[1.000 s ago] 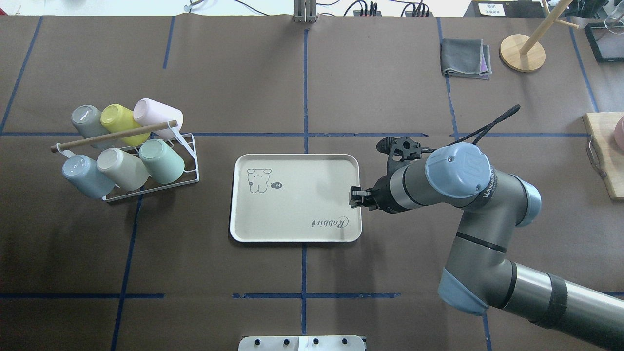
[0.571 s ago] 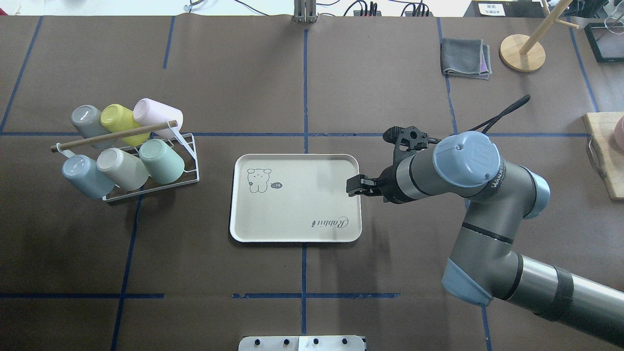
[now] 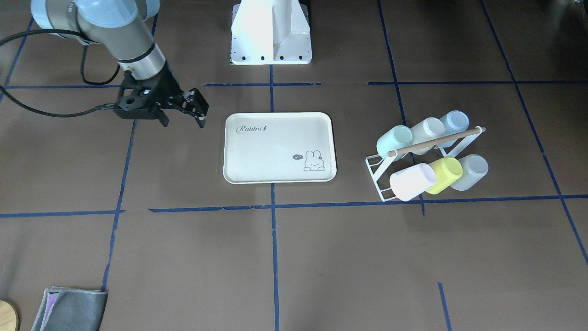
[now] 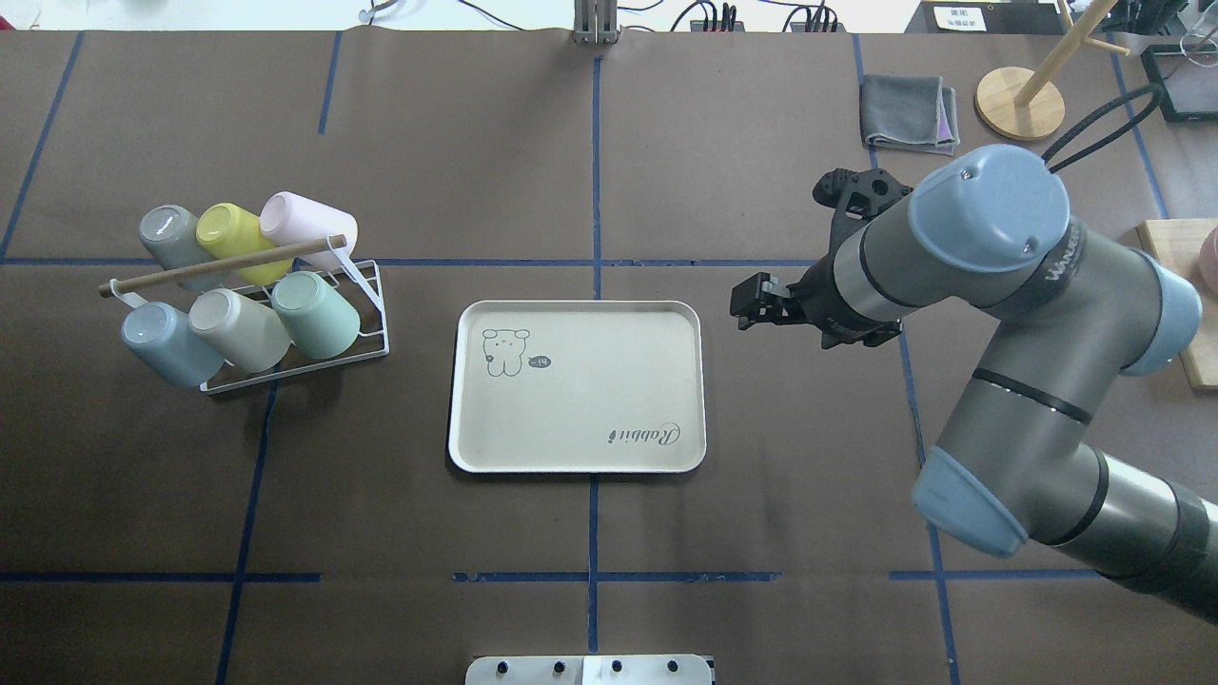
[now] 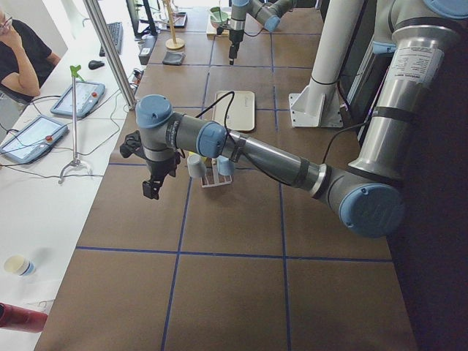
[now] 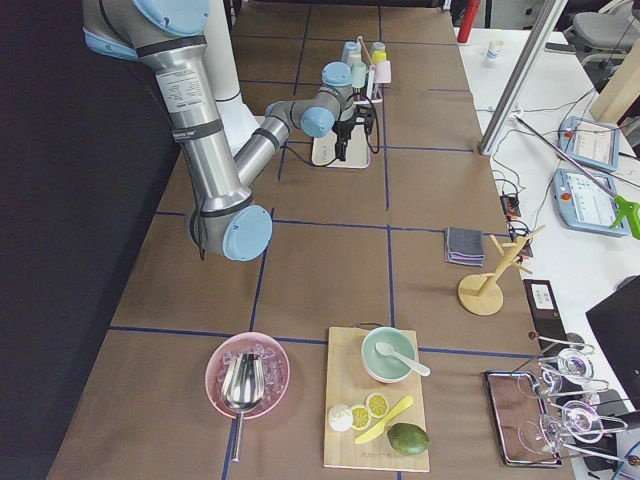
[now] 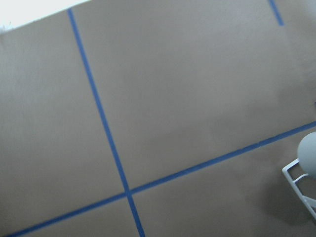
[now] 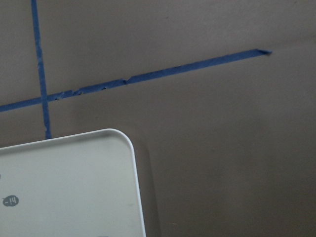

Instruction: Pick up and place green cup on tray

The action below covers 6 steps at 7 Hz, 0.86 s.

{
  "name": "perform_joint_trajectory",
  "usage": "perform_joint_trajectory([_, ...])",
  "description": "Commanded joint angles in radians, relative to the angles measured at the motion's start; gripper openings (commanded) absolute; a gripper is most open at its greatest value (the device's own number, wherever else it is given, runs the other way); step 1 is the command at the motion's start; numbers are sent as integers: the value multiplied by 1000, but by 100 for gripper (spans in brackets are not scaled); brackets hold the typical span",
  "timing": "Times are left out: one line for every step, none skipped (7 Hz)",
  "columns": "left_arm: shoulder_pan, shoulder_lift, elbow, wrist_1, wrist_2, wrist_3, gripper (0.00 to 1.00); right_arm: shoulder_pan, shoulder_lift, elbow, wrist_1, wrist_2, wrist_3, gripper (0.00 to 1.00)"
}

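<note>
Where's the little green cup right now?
In the overhead view the green cup lies tipped in the white rack on the left side, beside the beige cup, at the row's end nearest the tray.

Overhead cam: behind robot, looks fwd + down. Front cam: opposite side, steep down, base (image 3: 271, 41) at top (L/R mirrored). Both share tray (image 4: 580, 400), cup rack (image 4: 238, 263). 2 side cams: table (image 5: 219, 292) ends, looking along it. Wrist cams: v. close; R sees tray corner.
</note>
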Motion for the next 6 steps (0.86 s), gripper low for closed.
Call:
perform_joint_trajectory([116, -26, -155, 10, 209, -1, 100, 115, -10, 12, -61, 86, -120, 100])
perform_joint_trajectory([193, -30, -218, 10, 318, -1, 100, 141, -20, 9, -62, 99, -133, 100])
perform_joint_trajectory([254, -27, -274, 15, 395, -1, 100, 167, -30, 7, -62, 102, -159, 100])
perform_joint_trajectory([305, -59, -293, 12, 436, 8, 99, 187, -46, 7, -62, 102, -171, 100])
perform_joint_trajectory([357, -67, -325, 15, 501, 86, 99, 201, -53, 7, -62, 103, -186, 100])
perform_joint_trajectory([391, -61, -365, 16, 566, 234, 100, 208, -59, 3, -62, 103, -194, 100])
